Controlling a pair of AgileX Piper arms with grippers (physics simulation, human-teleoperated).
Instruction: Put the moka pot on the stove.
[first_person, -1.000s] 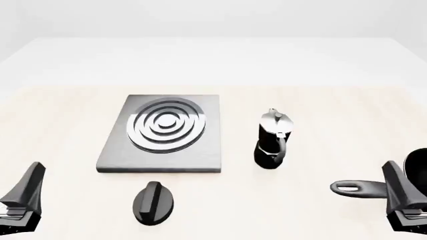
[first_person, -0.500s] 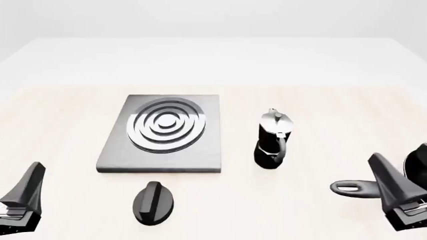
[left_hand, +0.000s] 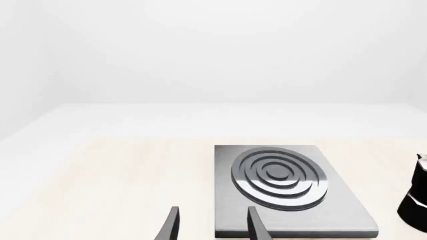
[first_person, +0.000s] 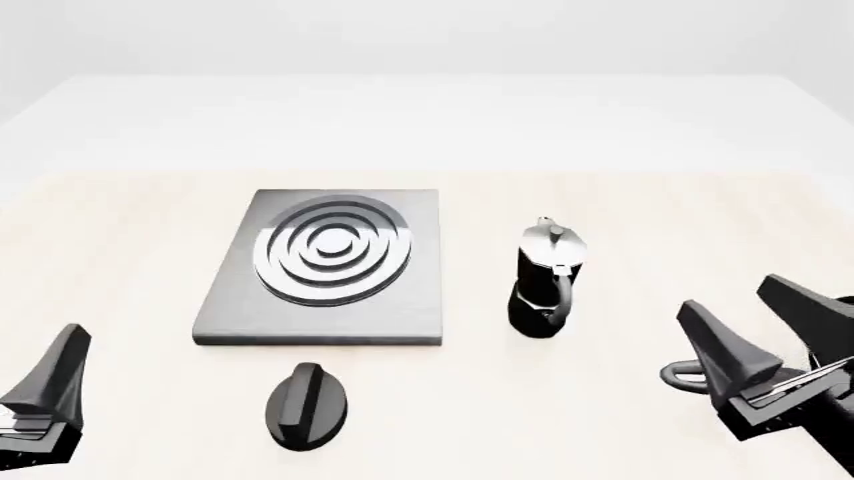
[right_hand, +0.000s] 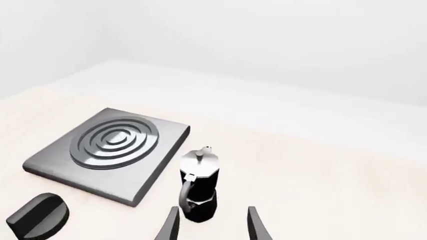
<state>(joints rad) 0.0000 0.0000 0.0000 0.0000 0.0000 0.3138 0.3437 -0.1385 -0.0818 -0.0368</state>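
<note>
The moka pot (first_person: 543, 281), black with a silver lid, stands upright on the table to the right of the stove (first_person: 415, 300), its curved handle facing the near side. The stove is a grey slab with concentric burner rings and has nothing on it. My right gripper (first_person: 727, 296) is open, near the table and to the right of the pot on the near side, clear of it. In the right wrist view the pot (right_hand: 199, 186) stands just beyond the open right gripper (right_hand: 212, 226), beside the stove (right_hand: 160, 165). My left gripper (first_person: 70, 346) is open at the near left; its wrist view shows the fingers (left_hand: 172, 226) before the stove (left_hand: 333, 216).
A black oval knob (first_person: 307, 403) lies in front of the stove, also visible as the knob (right_hand: 37, 216) in the right wrist view. The handle of a black pan (first_person: 683, 377) pokes out from behind my right gripper at the near right. The pot's edge (left_hand: 417, 200) shows in the left wrist view.
My right gripper has moved left and forward toward the moka pot, now covering most of the pan. The left gripper, pot and stove have not moved.
</note>
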